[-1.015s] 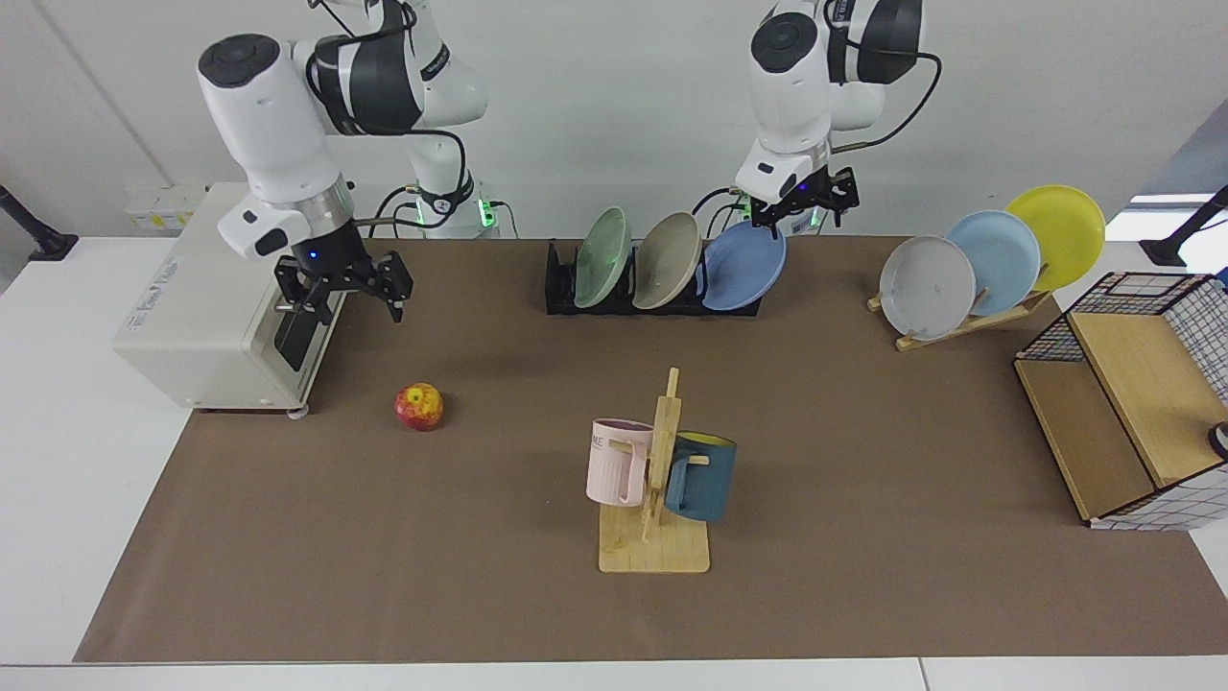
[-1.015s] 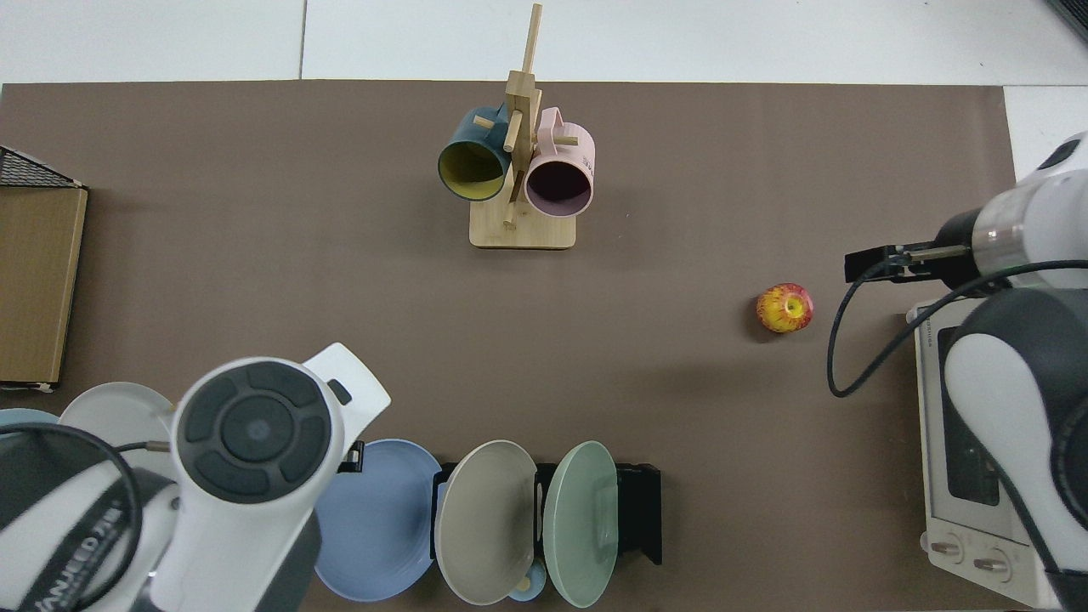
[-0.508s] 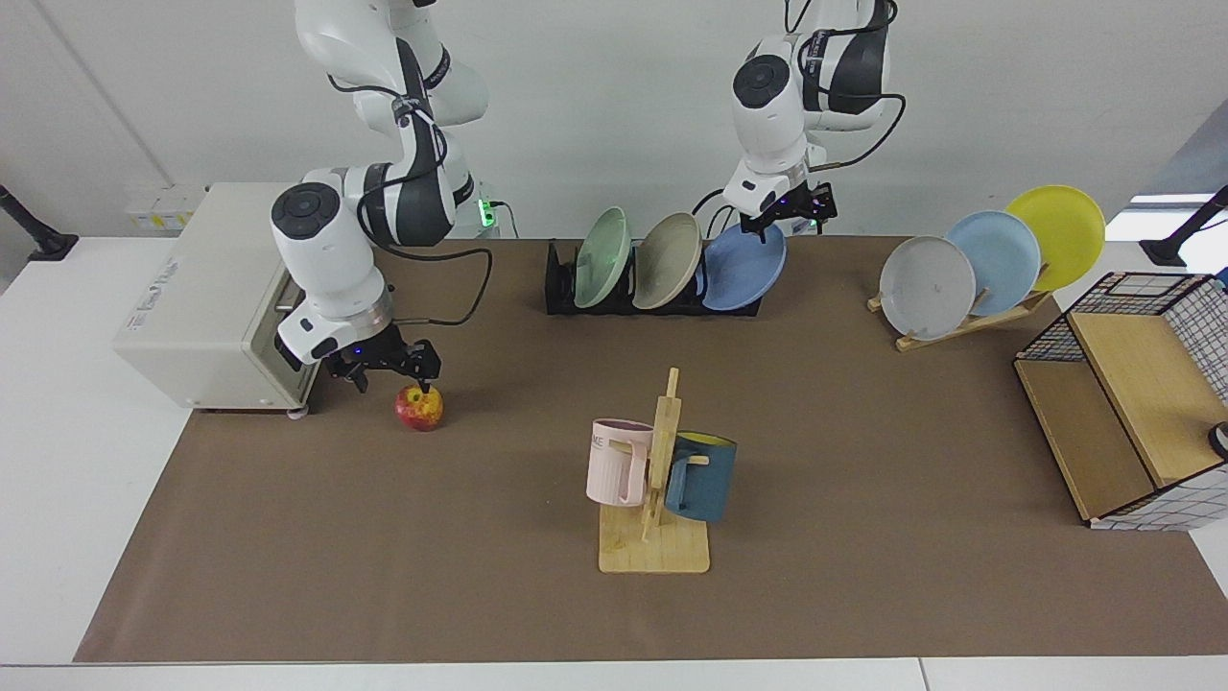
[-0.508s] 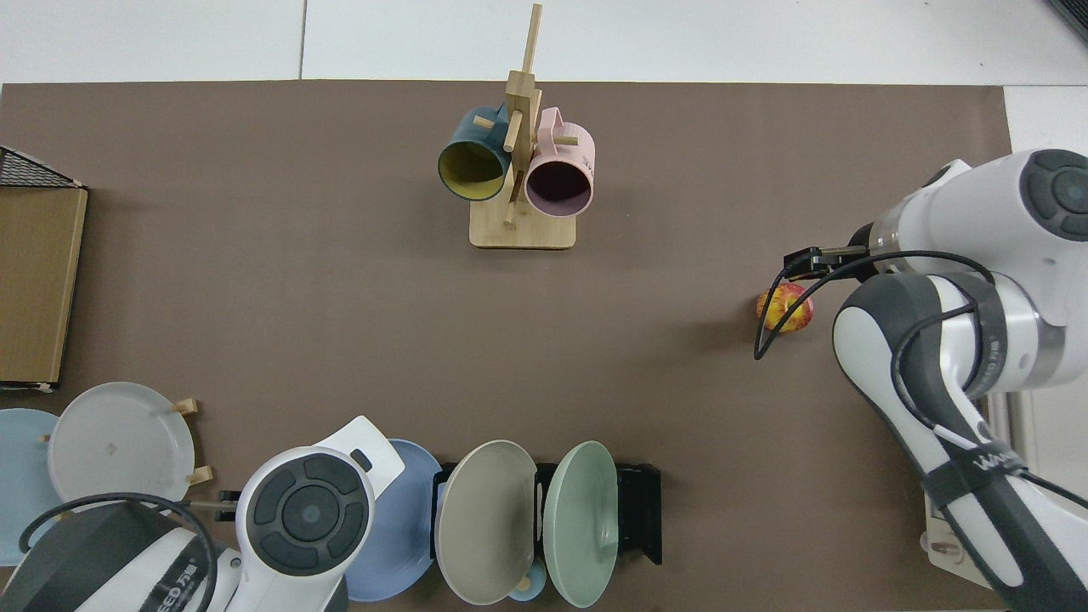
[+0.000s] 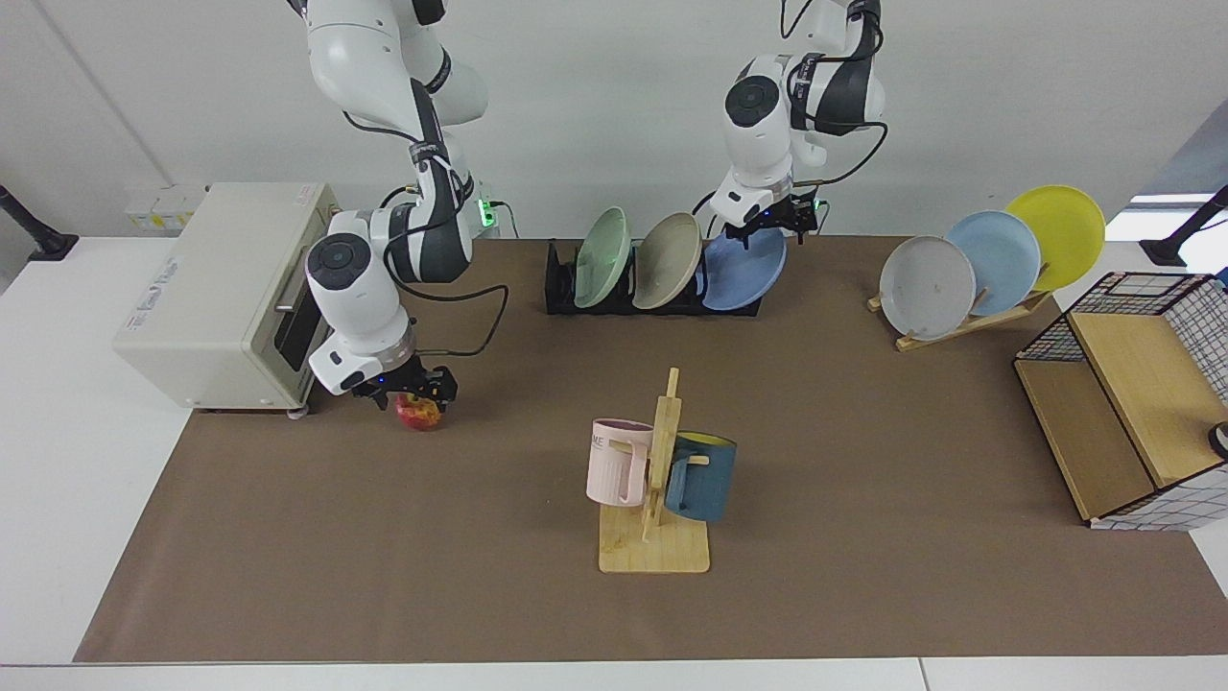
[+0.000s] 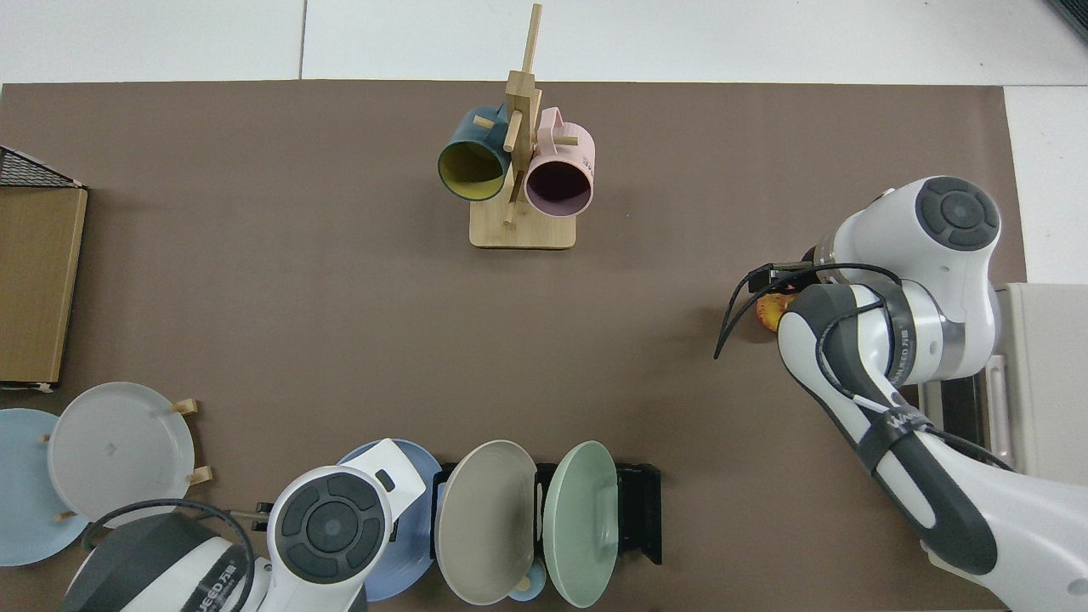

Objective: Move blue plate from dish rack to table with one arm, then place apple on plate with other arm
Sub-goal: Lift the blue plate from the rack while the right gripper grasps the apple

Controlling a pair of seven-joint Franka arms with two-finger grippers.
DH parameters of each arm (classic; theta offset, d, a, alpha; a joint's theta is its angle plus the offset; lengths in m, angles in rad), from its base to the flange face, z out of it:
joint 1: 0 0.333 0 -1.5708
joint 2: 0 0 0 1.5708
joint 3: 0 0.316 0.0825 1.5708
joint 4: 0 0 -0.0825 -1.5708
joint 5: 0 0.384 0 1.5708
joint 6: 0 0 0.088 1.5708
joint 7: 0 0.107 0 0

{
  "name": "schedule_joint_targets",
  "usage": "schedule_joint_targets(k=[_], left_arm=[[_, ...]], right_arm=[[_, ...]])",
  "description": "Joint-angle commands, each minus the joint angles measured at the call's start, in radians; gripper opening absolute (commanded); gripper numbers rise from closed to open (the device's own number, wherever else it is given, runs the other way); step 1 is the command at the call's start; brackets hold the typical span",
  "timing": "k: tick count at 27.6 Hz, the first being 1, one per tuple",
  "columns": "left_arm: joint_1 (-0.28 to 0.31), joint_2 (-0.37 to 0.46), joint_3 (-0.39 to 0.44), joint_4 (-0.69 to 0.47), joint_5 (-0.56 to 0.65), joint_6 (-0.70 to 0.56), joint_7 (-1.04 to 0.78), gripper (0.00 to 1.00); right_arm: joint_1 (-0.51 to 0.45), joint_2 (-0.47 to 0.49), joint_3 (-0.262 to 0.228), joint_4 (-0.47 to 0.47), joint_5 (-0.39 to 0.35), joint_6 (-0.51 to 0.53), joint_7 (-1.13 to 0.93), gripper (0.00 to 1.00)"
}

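Leaning in the dish rack (image 5: 652,293), the blue plate (image 5: 743,269) has the left gripper (image 5: 767,223) at its upper rim; its fingers are open. The right gripper (image 5: 413,392) sits low over the apple (image 5: 419,414), far from the dish rack, fingers open

Colours on the table (image 5: 58,403): white top, brown mat.
Blue plate (image 5: 743,274) periwinkle, beside beige (image 5: 665,261) and pale green plates (image 5: 602,257) in the black dish rack (image 5: 561,288); apple (image 5: 419,414) red with yellow; grey (image 5: 927,287), sky-blue (image 5: 992,261), yellow plates (image 5: 1055,235) on wooden stand; pink mug (image 5: 614,463), teal mug (image 5: 700,477); arms white and black.
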Motion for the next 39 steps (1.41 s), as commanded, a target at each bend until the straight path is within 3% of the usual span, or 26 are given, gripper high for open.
schedule_joint_targets(k=[1,4,7,10,12,13,15,18,30,39], left_arm=[[-0.017,-0.003,0.009,-0.027,-0.025,0.028,0.029,0.98],[-0.017,-0.003,0.009,-0.042,-0.038,0.031,0.049,0.87],[-0.017,0.000,0.009,-0.038,-0.041,0.033,0.040,0.49],[-0.017,0.003,0.009,-0.036,-0.049,0.031,0.046,0.02],[-0.012,0.007,0.009,-0.033,-0.051,0.033,0.053,0.00],[-0.011,0.014,0.009,-0.028,-0.051,0.033,0.053,0.00],[-0.011,0.017,0.011,-0.022,-0.051,0.031,0.050,0.00],[-0.011,0.021,0.011,-0.019,-0.051,0.028,0.050,0.00],[0.005,0.021,0.015,0.099,-0.040,-0.067,0.049,0.00],[0.061,0.106,0.020,0.340,-0.025,-0.233,0.050,0.00]], right_arm=[[0.000,0.024,-0.001,-0.051,0.014,0.088,0.010,1.00],[0.000,0.035,-0.001,-0.063,0.014,0.098,0.009,1.00],[0.001,0.037,-0.001,-0.066,0.014,0.097,0.007,1.00],[0.001,0.034,-0.001,-0.074,0.014,0.091,0.007,1.00],[0.001,0.032,-0.001,-0.077,0.014,0.083,0.006,0.91],[0.000,0.029,-0.001,-0.080,0.014,0.082,0.000,0.77],[-0.003,0.026,-0.001,-0.088,0.014,0.079,-0.020,0.36],[0.000,0.026,-0.001,-0.089,0.014,0.074,-0.025,0.03],[0.000,-0.006,-0.001,-0.050,0.014,0.033,-0.026,0.00],[-0.002,-0.075,-0.001,0.059,0.014,-0.158,-0.028,0.00]])
